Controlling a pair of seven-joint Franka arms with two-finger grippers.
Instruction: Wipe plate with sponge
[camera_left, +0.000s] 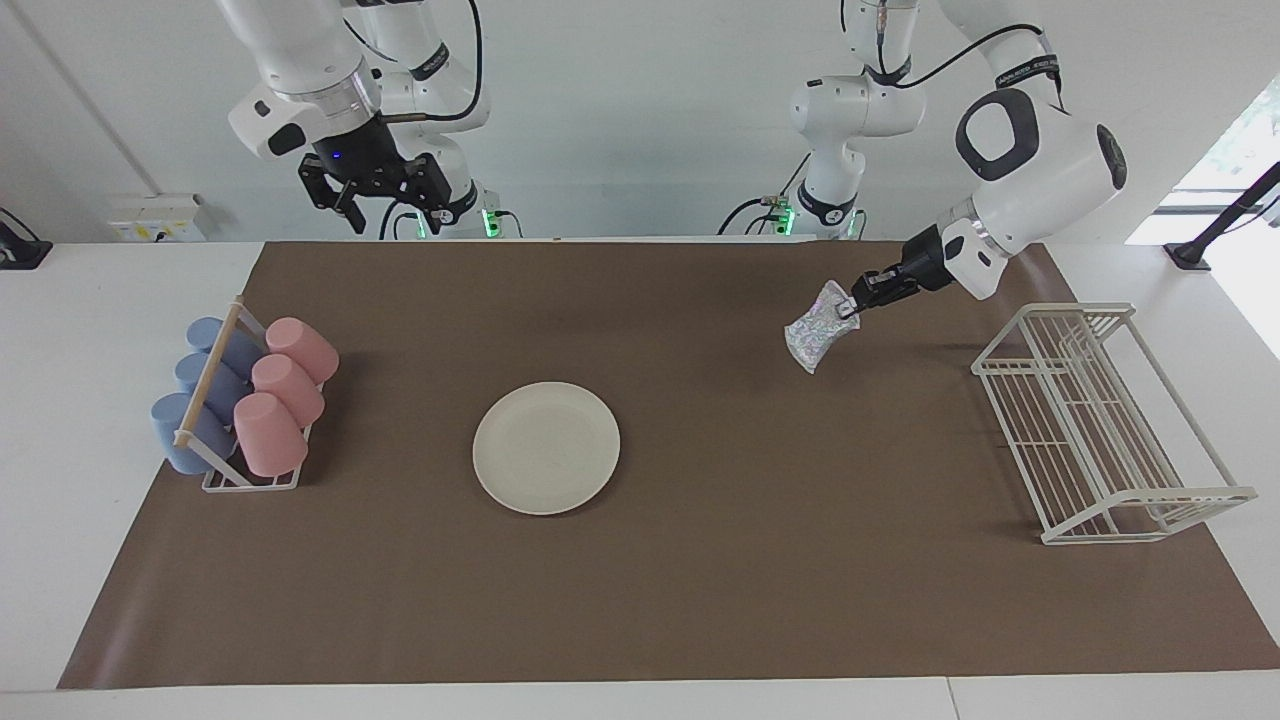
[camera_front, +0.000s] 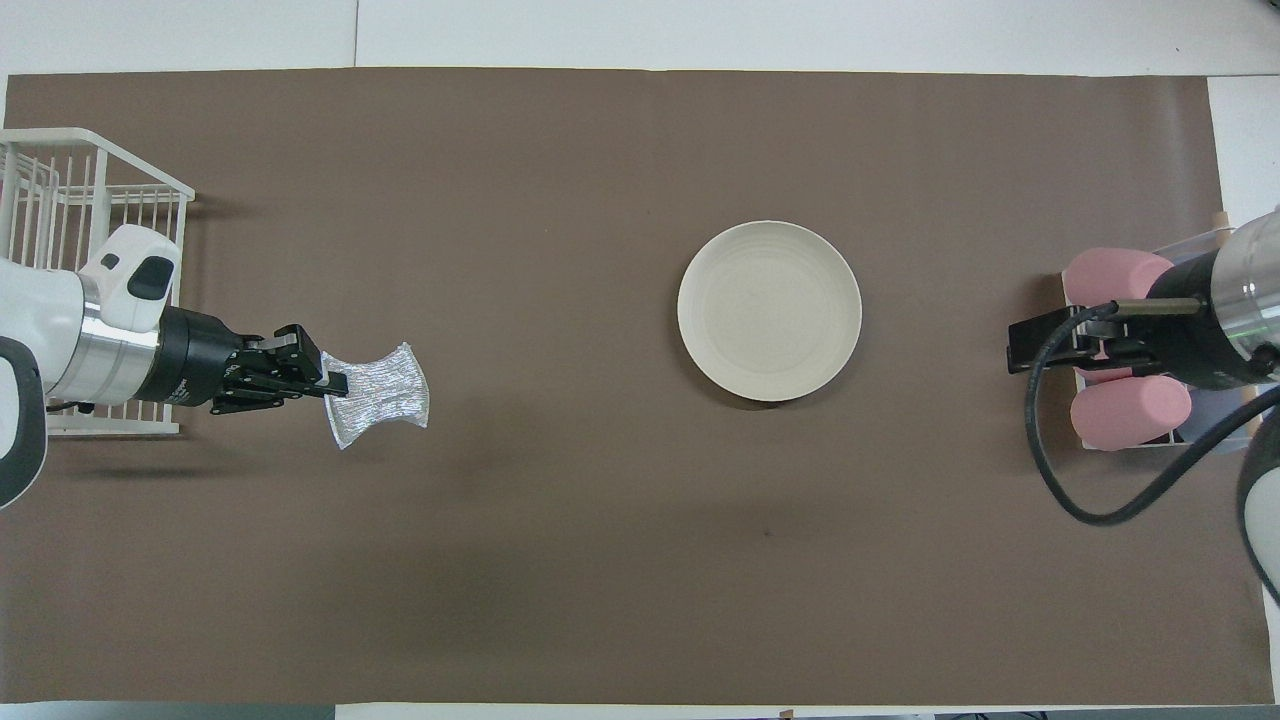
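Observation:
The cream-white plate (camera_left: 546, 447) lies flat on the brown mat near the table's middle; it also shows in the overhead view (camera_front: 769, 310). My left gripper (camera_left: 850, 306) is shut on one edge of the silver speckled sponge (camera_left: 819, 338), which hangs in the air over the mat beside the wire rack, well apart from the plate. In the overhead view the left gripper (camera_front: 330, 380) holds the sponge (camera_front: 383, 395) toward the left arm's end. My right gripper (camera_left: 378, 205) is open and empty, raised over the cup rack's end (camera_front: 1045, 340).
A rack of blue and pink cups (camera_left: 245, 405) stands at the right arm's end of the table. A white wire dish rack (camera_left: 1100, 420) stands at the left arm's end. The brown mat (camera_left: 700, 580) covers the table.

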